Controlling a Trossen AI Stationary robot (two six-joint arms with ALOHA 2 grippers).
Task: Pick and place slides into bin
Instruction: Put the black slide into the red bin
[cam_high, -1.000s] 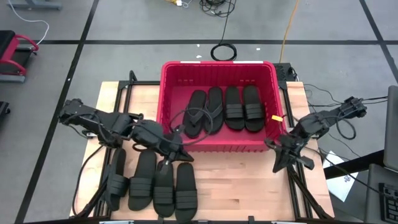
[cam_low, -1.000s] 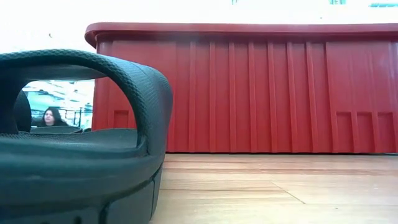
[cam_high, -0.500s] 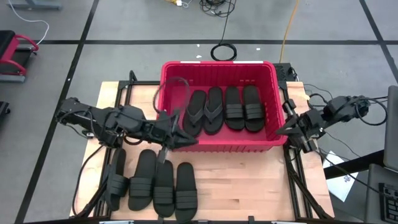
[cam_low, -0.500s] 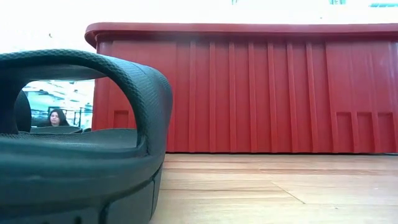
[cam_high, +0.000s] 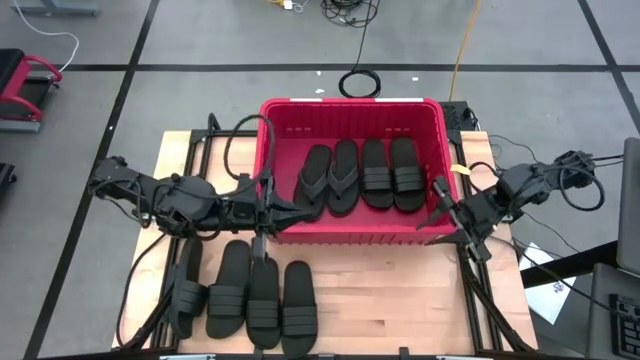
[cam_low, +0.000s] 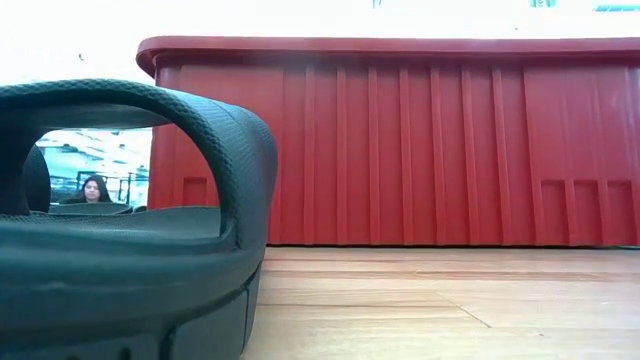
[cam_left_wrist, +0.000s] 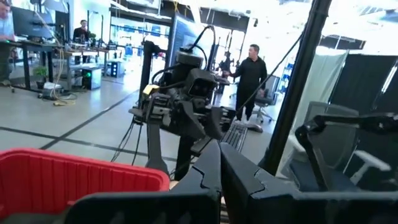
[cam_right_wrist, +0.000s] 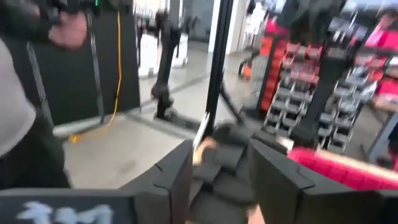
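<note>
The red bin (cam_high: 350, 232) stands at the table's middle with several black slides inside: two thong-style (cam_high: 330, 180) and two wide-strap (cam_high: 391, 173). Several more slides (cam_high: 245, 295) lie sole-down at the near left of the table; one (cam_low: 130, 230) fills the low view's left in front of the bin's wall (cam_low: 450, 150). My left gripper (cam_high: 303, 210) is shut with nothing between its fingers and hovers over the bin's near-left corner (cam_left_wrist: 219, 168). My right gripper (cam_high: 438, 206) is open at the bin's right wall (cam_right_wrist: 217, 180), holding nothing.
Black frame rails run along the table's left (cam_high: 200, 150) and right (cam_high: 470, 270) sides. Bare wood (cam_high: 390, 300) lies in front of the bin on the right. People (cam_left_wrist: 252, 68) stand in the room beyond the table.
My left gripper has moved from just above the slides on the table toward the far edge, to the bin's near-left corner, staying shut. My right gripper has swung from the table's near right toward the bin's right wall and has opened.
</note>
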